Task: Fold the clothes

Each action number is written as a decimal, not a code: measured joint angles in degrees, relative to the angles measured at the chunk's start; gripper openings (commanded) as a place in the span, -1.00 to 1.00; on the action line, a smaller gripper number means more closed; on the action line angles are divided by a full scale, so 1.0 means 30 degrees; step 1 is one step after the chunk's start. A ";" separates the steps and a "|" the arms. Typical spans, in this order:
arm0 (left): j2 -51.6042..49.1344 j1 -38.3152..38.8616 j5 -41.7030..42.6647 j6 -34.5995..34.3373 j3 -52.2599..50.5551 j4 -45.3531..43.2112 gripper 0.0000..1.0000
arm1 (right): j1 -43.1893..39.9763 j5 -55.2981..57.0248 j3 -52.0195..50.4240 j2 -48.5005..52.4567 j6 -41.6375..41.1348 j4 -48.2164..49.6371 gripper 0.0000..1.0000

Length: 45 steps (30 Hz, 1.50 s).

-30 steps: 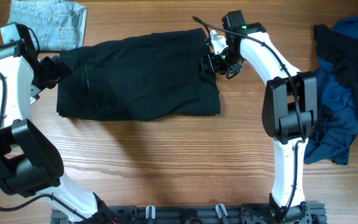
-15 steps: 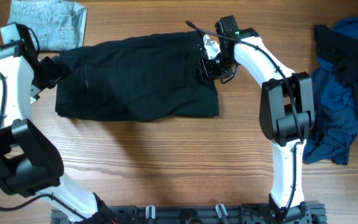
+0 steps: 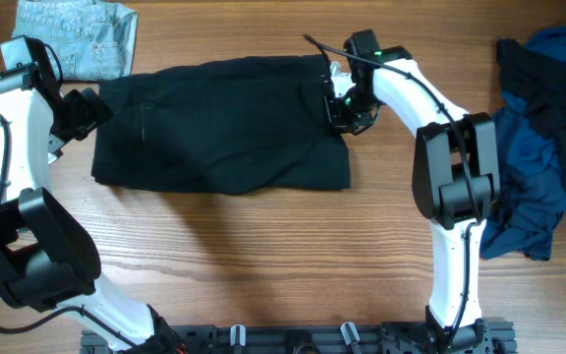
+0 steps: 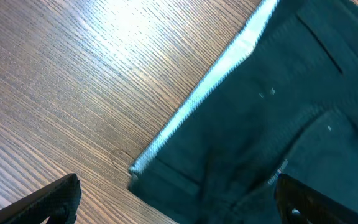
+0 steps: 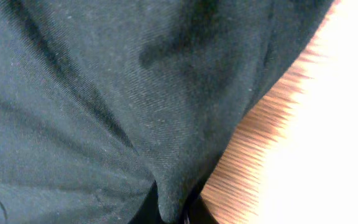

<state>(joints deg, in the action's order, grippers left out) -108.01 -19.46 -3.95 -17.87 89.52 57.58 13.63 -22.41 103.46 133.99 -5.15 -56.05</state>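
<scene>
Right gripper: jaws closed tight on a fold of the black shorts. In the right wrist view the cloth bunches into a dark crease and runs down into the pinch at the bottom centre of the frame, with bare wood showing to the right. Seen from overhead, that grip sits on the shorts' right edge, in the upper half, and the white arm reaches back toward the lower right. Left gripper: jaws spread wide and holding nothing. Its two dark fingertips sit in the lower corners of the left wrist view, and the gap between them hangs over a corner of the shorts. I cannot tell whether the tips touch the cloth. A pale strip runs along the fabric edge there, slanting from the top right down to that corner. The shorts lie flat as a broad dark block across the upper middle of the table, between the two grippers. A light-blue denim garment lies in the upper left, with the shorts' top-left corner just beside it. A blue and navy heap lies at the right edge, well apart from the shorts.
</scene>
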 measured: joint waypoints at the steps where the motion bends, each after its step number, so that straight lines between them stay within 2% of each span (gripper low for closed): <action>1: 0.0000 0.0000 0.0000 0.0000 0.0000 0.0000 1.00 | -0.0299 0.0058 0.0073 0.0015 -0.0007 -0.0357 -0.91; 10: 0.0000 0.0000 0.0000 0.0000 0.0000 0.0000 1.00 | -0.2390 0.3636 0.0998 -0.0044 0.0758 -0.3934 -0.92; 20: 0.0000 0.0000 0.0007 0.0000 0.0000 0.0000 1.00 | -0.2310 0.4488 0.4962 -0.1676 0.0954 -0.4816 -0.92; 26: 0.0000 -0.0007 0.0007 0.0000 0.0000 0.0000 1.00 | -0.1239 0.3024 0.6105 -0.2499 0.0954 -0.4699 -0.91; 33: 0.0000 -0.0007 0.0007 0.0000 0.0000 0.0000 1.00 | 0.1370 0.1545 0.6098 -0.2492 0.0539 -0.3147 -0.92; 39: 0.0000 0.0000 0.0007 0.0000 0.0000 0.0000 1.00 | 0.3745 0.1151 0.6098 -0.2492 -0.0313 -0.2142 -0.92; 45: 0.0000 -0.0007 0.0007 0.0000 0.0000 0.0000 1.00 | 0.4940 0.1042 0.6098 -0.2484 -0.0423 -0.2419 -0.91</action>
<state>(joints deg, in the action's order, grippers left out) -108.01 -19.49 -3.92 -17.87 89.52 57.58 28.45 -19.29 121.75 126.54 -6.42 -63.31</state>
